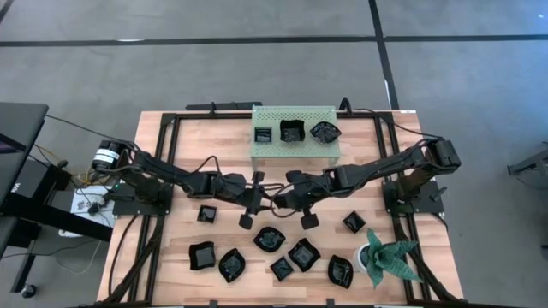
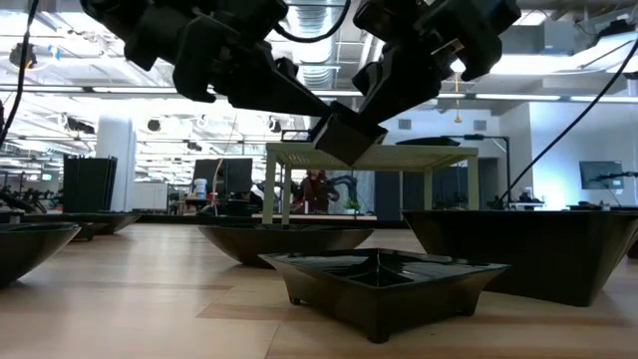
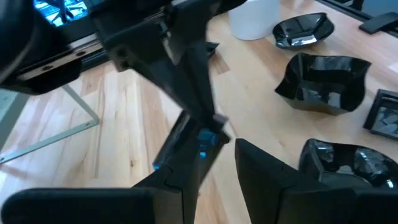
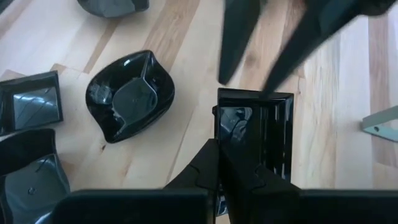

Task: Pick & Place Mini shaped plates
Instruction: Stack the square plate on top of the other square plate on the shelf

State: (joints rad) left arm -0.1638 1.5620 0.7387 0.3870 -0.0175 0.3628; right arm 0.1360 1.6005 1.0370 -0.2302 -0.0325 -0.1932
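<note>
A black square mini plate [image 2: 347, 138] hangs in the air over the table's middle, between my two grippers. My right gripper [image 4: 217, 148] is shut on it and comes in from the table's right [image 1: 284, 201]. From the left, my left gripper [image 1: 267, 198] faces it, open. Its two fingers [image 4: 231, 43] reach over the plate's far side. In the left wrist view the plate [image 3: 198, 138] sits close along one finger, with bare wood showing before the other. Several more black plates [image 1: 269, 239] rest on the table near the front. My right gripper pinches the square plate's rim at one side [image 4: 219, 127] between its two shut fingers, slanting down from the table's right. The plate is lifted clear of the table and tilted. My left gripper has one finger [image 3: 177, 177] beside the plate; I cannot tell whether it touches.
A pale green perforated stand [image 1: 295, 152] at the table's far middle carries three black plates [image 1: 293, 130]. A spiky green plant in a white pot [image 1: 390, 257] stands at the near right corner. Bare wood [image 1: 402, 162] lies around the right arm's base.
</note>
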